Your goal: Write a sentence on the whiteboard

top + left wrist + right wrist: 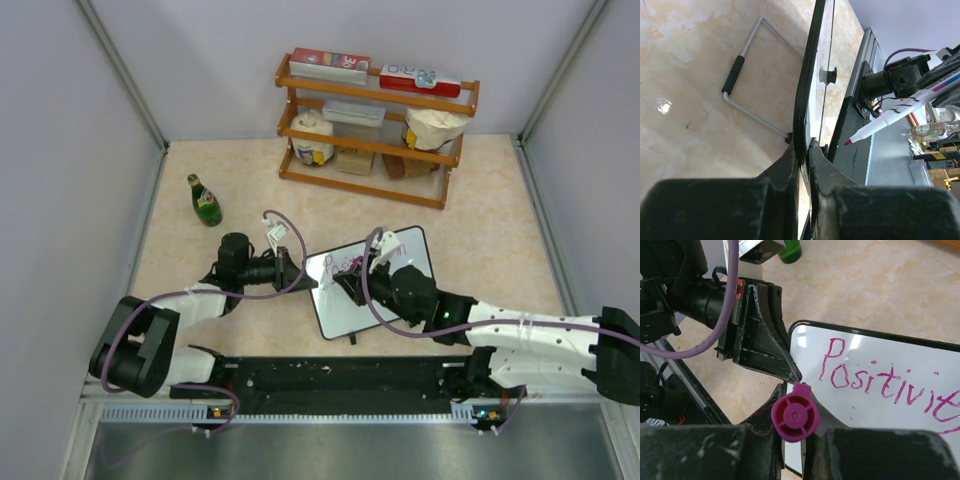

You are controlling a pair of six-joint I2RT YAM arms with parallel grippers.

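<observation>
Over the beige worktop (480,200), your left tool (805,147) pinched the whiteboard (342,314) at nine o'clock, probably bracing it; right tool (352,283) clamped the marker (795,417).

In the right wrist view the frame edge at three o'clock cuts the sentence (875,384) off after "Positivit", and only a stroke of its second line shows. From above, we cannot read it: too small, partly under the right gripper (348,282). The left wrist sees the whiteboard (808,75) edge-on, writing face hidden; the marker (900,109) runs off at three o'clock.
</observation>
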